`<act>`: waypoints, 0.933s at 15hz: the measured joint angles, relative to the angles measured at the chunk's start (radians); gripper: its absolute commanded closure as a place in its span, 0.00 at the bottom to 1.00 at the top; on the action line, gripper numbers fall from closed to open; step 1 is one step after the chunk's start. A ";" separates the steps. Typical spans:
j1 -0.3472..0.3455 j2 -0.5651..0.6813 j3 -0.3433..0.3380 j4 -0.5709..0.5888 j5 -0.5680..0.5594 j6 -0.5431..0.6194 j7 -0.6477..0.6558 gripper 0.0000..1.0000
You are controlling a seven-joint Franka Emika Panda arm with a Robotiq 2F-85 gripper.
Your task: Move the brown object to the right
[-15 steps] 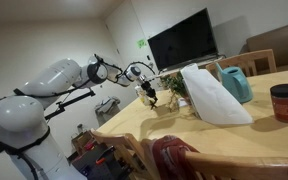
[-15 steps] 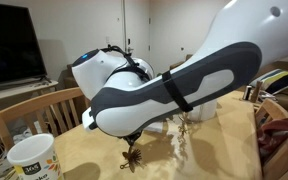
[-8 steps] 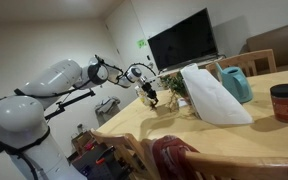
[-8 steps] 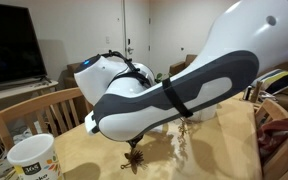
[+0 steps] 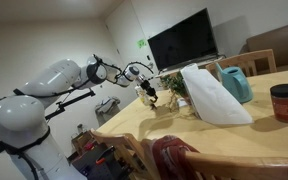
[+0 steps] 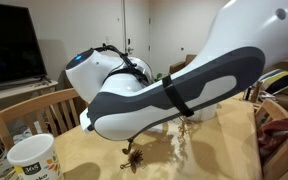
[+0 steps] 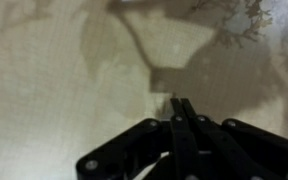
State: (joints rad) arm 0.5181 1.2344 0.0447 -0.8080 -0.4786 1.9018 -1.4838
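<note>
The black 2-finger claw (image 7: pixel 182 100) on the glossy white robot arm (image 5: pixel 44 85) is hanging tips-down over the far corner of a table with a pale yellow wooden top. Its jaws are nearly closed, with only a thin seam showing between them in the wrist view.

The tiny dark-brown spiky object is standing out just below the dark fingertips (image 7: pixel 187 115) in an exterior view. Whether it is being pinched there, which way it is pointing and how its long axis is lying cannot be told.

In an exterior view the claw is hanging low over the tabletop, near 1 small cream-coloured cup with dark lettering (image 6: pixel 29 158). A tall white bag-like shape (image 5: pixel 214 95), a teal jug (image 5: pixel 236 82) and a red-brown jar with a dark lid (image 5: pixel 285 102) are standing well apart from the claw. A dried twiggy sprig (image 7: pixel 246 18) is lying at the top edge of the wrist view.
</note>
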 measured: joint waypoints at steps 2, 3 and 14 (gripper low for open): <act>0.014 -0.011 -0.010 0.005 -0.021 -0.009 0.000 0.99; 0.020 -0.018 -0.015 0.006 -0.029 -0.011 0.000 0.99; -0.024 -0.038 0.004 -0.017 -0.002 0.118 0.001 0.99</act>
State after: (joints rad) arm 0.4937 1.1965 0.0483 -0.8252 -0.4803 2.0202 -1.4826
